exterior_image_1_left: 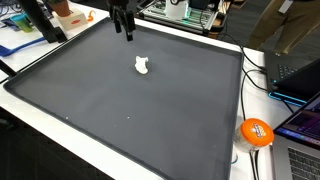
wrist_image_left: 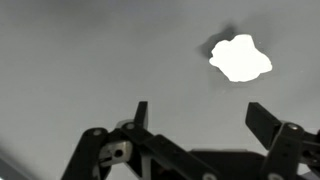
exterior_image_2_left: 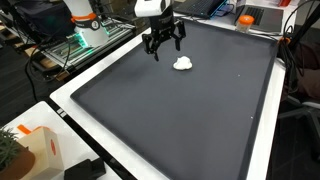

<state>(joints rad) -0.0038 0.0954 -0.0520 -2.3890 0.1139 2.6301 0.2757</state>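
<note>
A small white crumpled object (exterior_image_1_left: 142, 66) lies on the dark grey mat (exterior_image_1_left: 120, 110); it also shows in the other exterior view (exterior_image_2_left: 183, 63) and in the wrist view (wrist_image_left: 240, 58). My gripper (exterior_image_1_left: 127, 34) hangs above the mat near its far edge, apart from the white object, seen too in the exterior view (exterior_image_2_left: 157, 50). In the wrist view its two fingers (wrist_image_left: 200, 118) stand wide apart with nothing between them. The white object sits ahead of the fingers and off to the right.
The mat lies on a white table (exterior_image_2_left: 70, 85). An orange-lidded jar (exterior_image_1_left: 256, 132) and cables lie off the mat's corner, beside laptops (exterior_image_1_left: 296, 72). A cardboard box (exterior_image_2_left: 35, 150) and a small plant (exterior_image_2_left: 8, 150) stand by one corner. Electronics (exterior_image_2_left: 85, 35) crowd the table's edge.
</note>
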